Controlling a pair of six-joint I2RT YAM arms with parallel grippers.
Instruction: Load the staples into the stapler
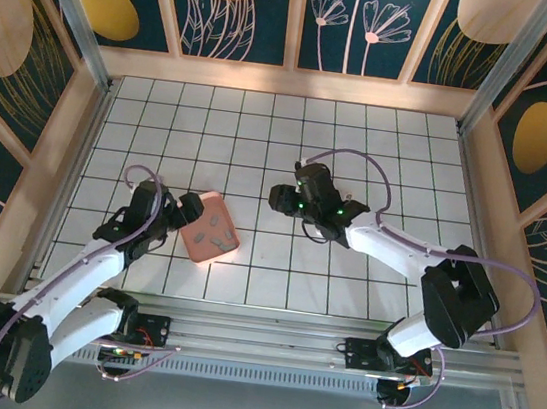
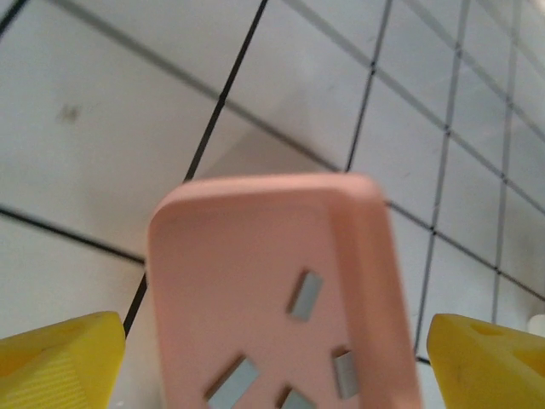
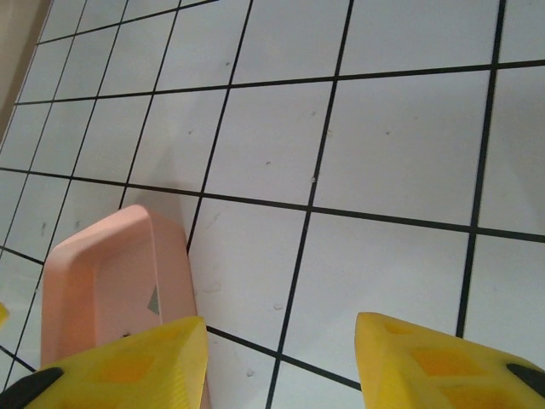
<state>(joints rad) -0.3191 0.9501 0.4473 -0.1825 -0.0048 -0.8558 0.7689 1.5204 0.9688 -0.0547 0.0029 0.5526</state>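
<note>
The staples [image 2: 305, 294], short grey metallic strips, lie scattered and loose on the floor of a shallow salmon-pink square plastic tray [image 2: 247, 247] with rounded corners; four of them show in the left wrist view, lying at different angles and apart from one another. From above, the tray [image 1: 208, 206] sits on the white tabletop ruled with a black grid [image 1: 363, 136], left of the middle and turned askew to the grid lines. The left gripper [image 2: 272, 328] hovers above the tray's left edge with its yellow fingers [image 2: 60, 362] spread wide; table shows between the left finger and the tray wall, while the right finger appears just beside the other wall. The right gripper [image 3: 281, 328] hangs over bare table to the right of the tray [image 3: 111, 256], its yellow fingers [image 3: 128, 366] apart with only grid squares between them. Dark teal wall panels with pale flower drawings [image 1: 358, 24] in a light wooden frame enclose the table.
</note>
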